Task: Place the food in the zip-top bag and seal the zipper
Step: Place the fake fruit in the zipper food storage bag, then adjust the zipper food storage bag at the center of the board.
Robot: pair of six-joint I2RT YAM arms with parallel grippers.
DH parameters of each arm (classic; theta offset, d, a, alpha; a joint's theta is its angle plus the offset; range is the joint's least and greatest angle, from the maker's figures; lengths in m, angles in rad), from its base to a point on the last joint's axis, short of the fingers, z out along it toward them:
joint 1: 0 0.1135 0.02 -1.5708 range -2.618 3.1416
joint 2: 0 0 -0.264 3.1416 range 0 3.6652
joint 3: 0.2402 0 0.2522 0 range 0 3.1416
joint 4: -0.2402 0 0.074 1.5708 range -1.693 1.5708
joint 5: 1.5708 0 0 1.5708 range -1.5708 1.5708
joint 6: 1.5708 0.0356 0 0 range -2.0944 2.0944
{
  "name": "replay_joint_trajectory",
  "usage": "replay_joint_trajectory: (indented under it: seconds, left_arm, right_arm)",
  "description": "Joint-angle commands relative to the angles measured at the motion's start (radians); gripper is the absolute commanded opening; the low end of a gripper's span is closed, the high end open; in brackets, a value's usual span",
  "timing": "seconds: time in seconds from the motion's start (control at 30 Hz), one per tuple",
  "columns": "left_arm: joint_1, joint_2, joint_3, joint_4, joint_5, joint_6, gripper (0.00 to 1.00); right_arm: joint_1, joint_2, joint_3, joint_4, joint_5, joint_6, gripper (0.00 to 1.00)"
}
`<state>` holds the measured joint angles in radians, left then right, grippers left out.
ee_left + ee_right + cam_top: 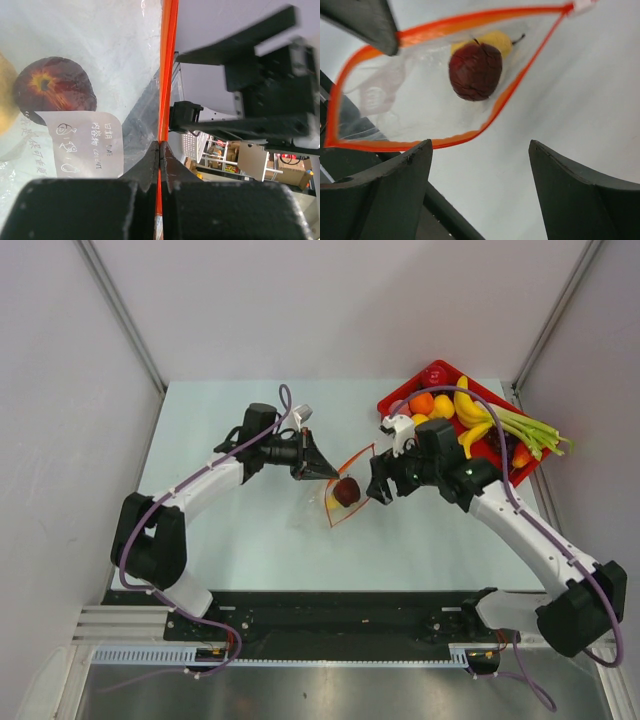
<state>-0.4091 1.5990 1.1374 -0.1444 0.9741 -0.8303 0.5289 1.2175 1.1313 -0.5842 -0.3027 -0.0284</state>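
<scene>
The left gripper [159, 152], matte black jaws pressed together, pinches the thin orange-red zipper [167, 70] of the clear, crinkly zip-top bag [420, 110] at mid-table, its mouth agape. Inside sit a wrinkled dark purple fruit [475, 71] and a glossy yellow fruit [497, 40] behind it. The right gripper [480, 155] hangs just beside the mouth, jaws wide, gripping nothing. Both arms reach inward, elbows bent, over the pale green tabletop [250, 530]; a red tray [392, 398] sits far right, under grey walls [300, 300]
</scene>
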Motion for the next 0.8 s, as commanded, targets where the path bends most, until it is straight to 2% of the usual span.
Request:
replay_joint_trajectory:
  seconds: [0.0, 0.07, 0.1, 0.17, 0.2, 0.23, 0.43, 0.5, 0.57, 0.77]
  left_arm:
    - [0.007, -0.033, -0.011, 0.000, 0.015, 0.010, 0.00]
    - [0.007, -0.039, -0.011, -0.017, 0.012, 0.028, 0.00]
    - [0.007, -0.040, -0.010, -0.027, 0.008, 0.036, 0.00]
    - [0.007, -0.051, -0.005, -0.072, -0.003, 0.075, 0.00]
    - [0.007, -0.072, -0.001, -0.090, -0.012, 0.092, 0.00]
    - [0.007, -0.082, 0.001, -0.139, -0.040, 0.111, 0.00]
    - [0.003, -0.195, 0.063, -0.419, -0.205, 0.302, 0.00]
    - [-0.007, -0.230, 0.109, -0.509, -0.331, 0.364, 0.00]
    - [-0.017, -0.237, 0.137, -0.564, -0.438, 0.405, 0.00]
    - [-0.034, -0.166, 0.156, -0.661, -0.573, 0.444, 0.00]
  right_arm:
    - [-0.043, 0.069, -0.034, -0.005, -0.088, 0.117, 0.79]
    - [-0.056, 0.092, -0.038, 0.006, -0.171, 0.125, 0.68]
    - [-0.066, 0.096, -0.036, 0.004, -0.191, 0.130, 0.49]
    - [-0.084, 0.091, -0.027, -0.003, -0.255, 0.131, 0.34]
    - [-0.107, 0.077, -0.024, -0.005, -0.275, 0.131, 0.12]
    - [-0.118, 0.070, -0.002, -0.022, -0.295, 0.130, 0.01]
    - [-0.164, -0.036, 0.077, -0.152, -0.366, 0.079, 0.00]
    - [-0.164, -0.041, 0.110, -0.195, -0.362, 0.047, 0.00]
    - [-0.171, -0.017, 0.131, -0.253, -0.351, -0.002, 0.00]
    - [-0.191, 0.152, 0.200, -0.313, -0.334, -0.102, 0.00]
